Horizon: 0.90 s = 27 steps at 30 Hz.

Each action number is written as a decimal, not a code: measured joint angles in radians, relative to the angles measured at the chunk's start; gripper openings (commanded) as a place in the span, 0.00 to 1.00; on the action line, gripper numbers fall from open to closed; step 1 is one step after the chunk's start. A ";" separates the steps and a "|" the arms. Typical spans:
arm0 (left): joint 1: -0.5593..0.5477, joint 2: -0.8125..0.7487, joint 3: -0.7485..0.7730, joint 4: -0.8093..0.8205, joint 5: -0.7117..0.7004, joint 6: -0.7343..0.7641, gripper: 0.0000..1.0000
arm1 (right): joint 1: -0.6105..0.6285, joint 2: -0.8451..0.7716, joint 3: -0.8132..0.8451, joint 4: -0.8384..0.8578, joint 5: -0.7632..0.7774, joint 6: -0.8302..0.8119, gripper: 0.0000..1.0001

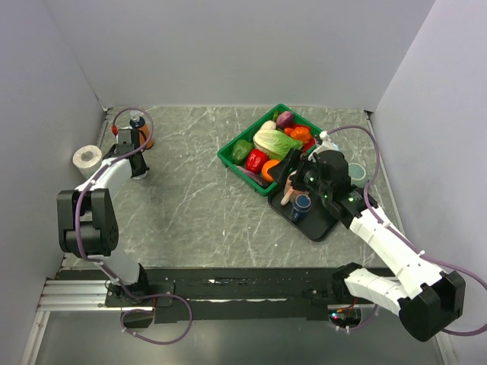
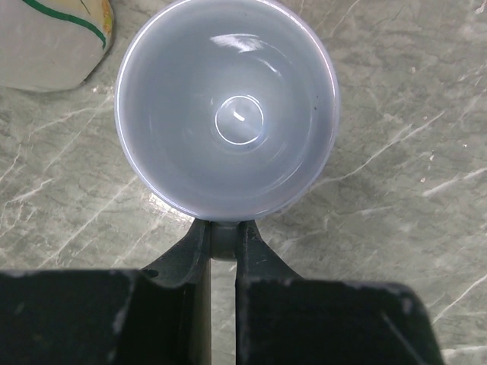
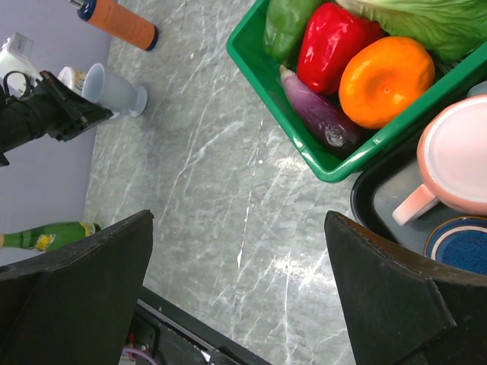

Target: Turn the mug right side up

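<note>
A pale blue-white mug (image 2: 227, 114) stands upright on the grey marble table at the far left, its open mouth facing up into the left wrist view. My left gripper (image 2: 223, 232) points down and is shut on the mug's handle (image 2: 223, 242). The mug also shows in the right wrist view (image 3: 114, 90), base on the table, and in the top view (image 1: 140, 172), partly hidden by my left gripper (image 1: 134, 161). My right gripper (image 3: 238, 220) is open and empty above the table beside the black tray (image 1: 319, 228).
A pink mug (image 3: 456, 160) and a blue cup (image 3: 460, 243) sit in the black tray (image 3: 365, 205). A green basket (image 1: 228, 156) holds vegetables. An orange bottle (image 1: 141, 129) and a tape roll (image 1: 87, 157) stand near the left wall. A green bottle (image 3: 46, 237) stands low left.
</note>
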 measured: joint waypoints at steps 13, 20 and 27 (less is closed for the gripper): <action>0.000 0.016 0.034 -0.092 -0.015 -0.010 0.99 | -0.020 0.000 0.000 -0.003 -0.008 -0.001 1.00; 0.000 -0.090 0.034 -0.134 0.058 -0.054 0.96 | -0.023 0.003 0.007 -0.057 0.026 -0.015 1.00; 0.000 -0.405 0.024 -0.153 0.235 -0.142 0.96 | -0.035 0.040 0.066 -0.182 0.129 -0.064 1.00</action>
